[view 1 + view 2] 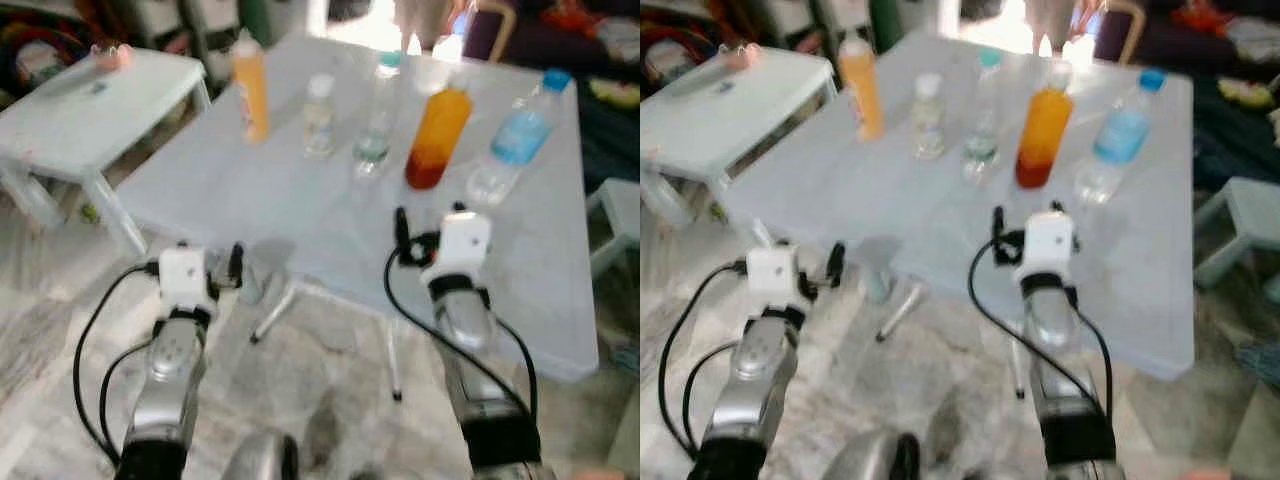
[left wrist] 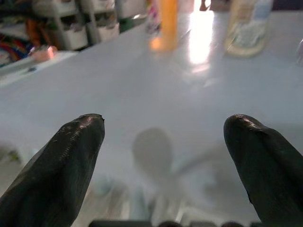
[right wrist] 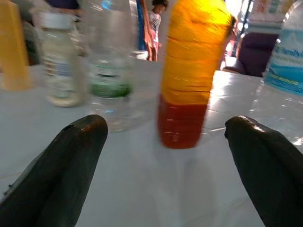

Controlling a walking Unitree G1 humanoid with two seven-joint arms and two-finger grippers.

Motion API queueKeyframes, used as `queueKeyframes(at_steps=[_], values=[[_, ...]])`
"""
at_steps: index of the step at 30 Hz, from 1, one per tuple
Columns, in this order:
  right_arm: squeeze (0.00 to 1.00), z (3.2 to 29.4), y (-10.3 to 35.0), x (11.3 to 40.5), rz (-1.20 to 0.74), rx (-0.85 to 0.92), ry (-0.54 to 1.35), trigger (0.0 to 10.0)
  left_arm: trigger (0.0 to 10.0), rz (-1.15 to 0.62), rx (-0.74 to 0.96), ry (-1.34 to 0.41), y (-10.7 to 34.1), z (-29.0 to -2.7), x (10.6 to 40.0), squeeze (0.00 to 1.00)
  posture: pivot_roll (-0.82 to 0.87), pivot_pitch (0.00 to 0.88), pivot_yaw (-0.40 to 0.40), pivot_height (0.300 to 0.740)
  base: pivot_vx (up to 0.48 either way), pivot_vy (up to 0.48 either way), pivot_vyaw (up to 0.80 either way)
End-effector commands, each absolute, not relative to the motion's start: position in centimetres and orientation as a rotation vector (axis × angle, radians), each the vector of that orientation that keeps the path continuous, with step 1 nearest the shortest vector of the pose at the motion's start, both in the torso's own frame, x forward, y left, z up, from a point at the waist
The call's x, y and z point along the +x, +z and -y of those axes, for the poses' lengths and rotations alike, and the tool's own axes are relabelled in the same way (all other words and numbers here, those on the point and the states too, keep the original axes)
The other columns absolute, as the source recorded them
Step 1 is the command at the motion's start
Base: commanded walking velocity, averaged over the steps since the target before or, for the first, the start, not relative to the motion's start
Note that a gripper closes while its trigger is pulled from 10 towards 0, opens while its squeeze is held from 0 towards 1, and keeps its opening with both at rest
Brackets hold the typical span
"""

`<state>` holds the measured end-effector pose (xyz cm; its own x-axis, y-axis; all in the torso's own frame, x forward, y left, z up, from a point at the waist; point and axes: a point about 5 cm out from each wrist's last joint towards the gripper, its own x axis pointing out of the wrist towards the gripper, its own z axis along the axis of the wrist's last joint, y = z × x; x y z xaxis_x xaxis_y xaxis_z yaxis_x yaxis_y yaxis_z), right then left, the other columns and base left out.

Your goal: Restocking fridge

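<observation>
Five bottles are standing in a loose row along the far half of a pale grey-blue square folding table [image 1: 300,230]: a slim opaque orange plastic bottle with a white cap [image 1: 250,88] nearest the far left corner, a small clear bottle with a white cap and pale label [image 1: 319,115], a clear water bottle with a teal cap and green label [image 1: 377,118], a fat orange bottle with a dark red base [image 1: 436,136], and a clear water bottle with a blue cap and light blue label [image 1: 515,138] nearest the right edge. The right gripper [image 3: 165,161] is hovering over the middle of the table with its two black fingers spread wide and grasping nothing, the orange-and-red bottle standing just beyond the gap between them and the teal-capped and blue-labelled bottles flanking it closely. The left gripper [image 2: 163,156] is hanging at the table's near left edge, fingers likewise spread and holding nothing, with bare tabletop stretching ahead of it toward the slim orange bottle. The near half of the table is lying open in front of both arms. A low white plastic side table [image 1: 90,115] is standing just off the left corner, carrying a small pink object [image 1: 110,55], above a marbled tile floor [image 1: 330,380].
</observation>
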<state>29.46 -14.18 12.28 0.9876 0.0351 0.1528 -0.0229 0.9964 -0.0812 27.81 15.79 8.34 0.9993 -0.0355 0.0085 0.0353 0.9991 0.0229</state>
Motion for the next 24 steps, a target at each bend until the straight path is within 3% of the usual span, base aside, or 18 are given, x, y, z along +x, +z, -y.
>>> queueKeyframes(at_steps=[1,14,24], values=[[0.00,14.5,12.1,29.4,0.148,-0.083,0.017,10.0,10.0,0.004,0.020,-0.052,8.2,-15.5,27.6,0.00,0.02,0.063,0.031,0.740,0.000,0.000,0.00],[0.00,14.5,12.5,29.5,0.160,-0.087,0.013,10.0,10.0,0.014,0.024,-0.052,8.6,-15.6,28.1,0.00,0.01,0.078,0.039,0.740,0.000,0.000,0.00],[0.00,14.6,15.1,30.0,0.249,-0.126,0.009,10.0,10.0,0.023,0.078,-0.025,9.3,-17.3,27.3,0.00,0.00,0.161,0.037,0.740,0.000,0.000,0.00]])
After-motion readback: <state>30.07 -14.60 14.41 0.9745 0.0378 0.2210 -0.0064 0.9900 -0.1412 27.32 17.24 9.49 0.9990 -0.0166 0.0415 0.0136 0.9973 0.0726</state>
